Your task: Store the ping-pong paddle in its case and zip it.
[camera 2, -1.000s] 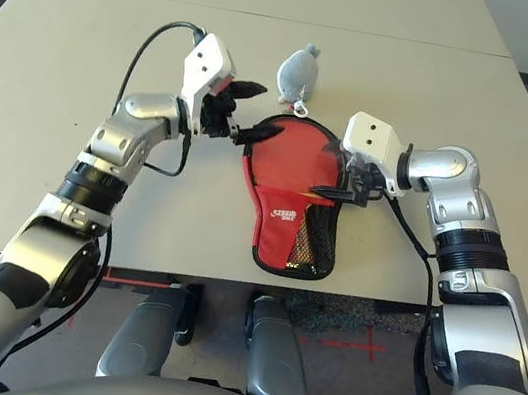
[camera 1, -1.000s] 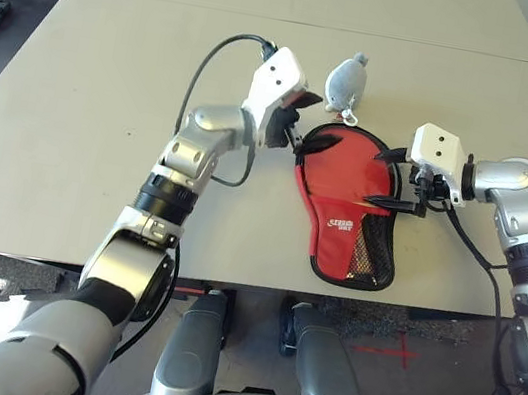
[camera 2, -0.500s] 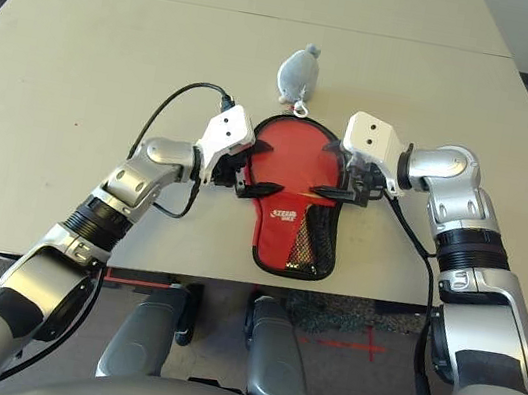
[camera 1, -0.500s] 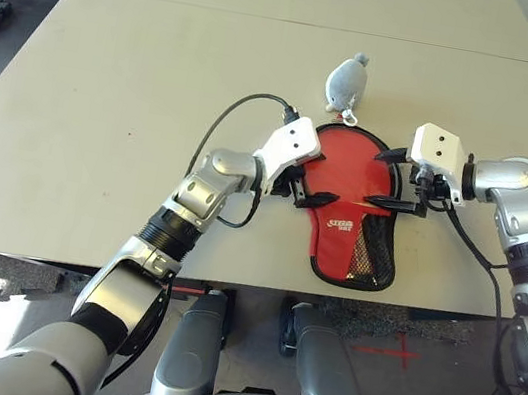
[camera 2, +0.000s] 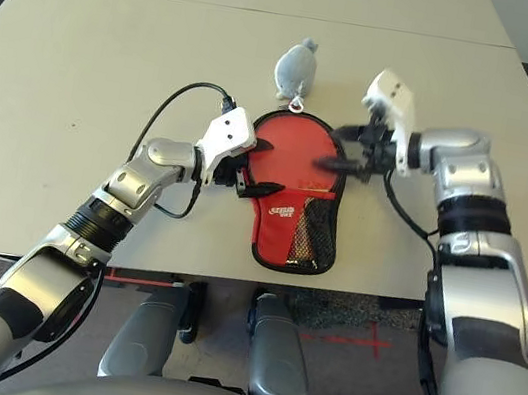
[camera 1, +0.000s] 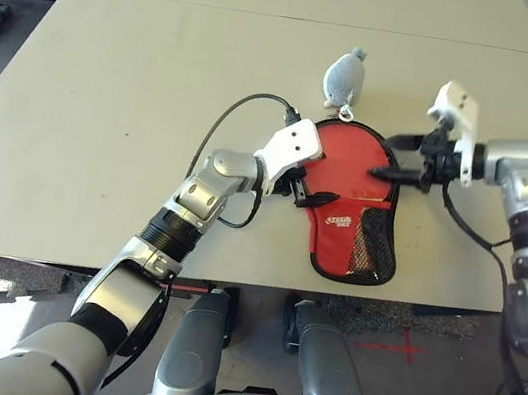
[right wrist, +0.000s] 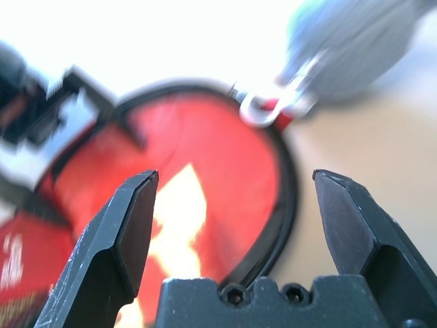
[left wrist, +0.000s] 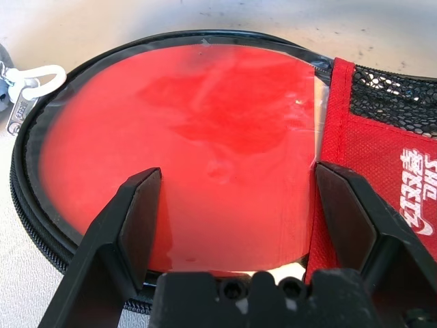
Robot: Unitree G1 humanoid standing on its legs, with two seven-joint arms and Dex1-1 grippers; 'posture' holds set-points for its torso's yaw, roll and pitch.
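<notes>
Pale table (camera 1: 195, 64) with 1 seam; grey floor (camera 1: 385, 380) bearing a red cross (camera 1: 407, 348), sunlit patch left.

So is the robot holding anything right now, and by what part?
No, nothing is held; the left gripper and right gripper are both open.

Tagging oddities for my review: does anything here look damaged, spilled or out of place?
Nothing stands out: the case lies flat, the paddle inside it, and the grey plush toy sits just beyond.

A grey plush toy (camera 1: 344, 77) sits beside the case (camera 1: 347, 234).
</notes>
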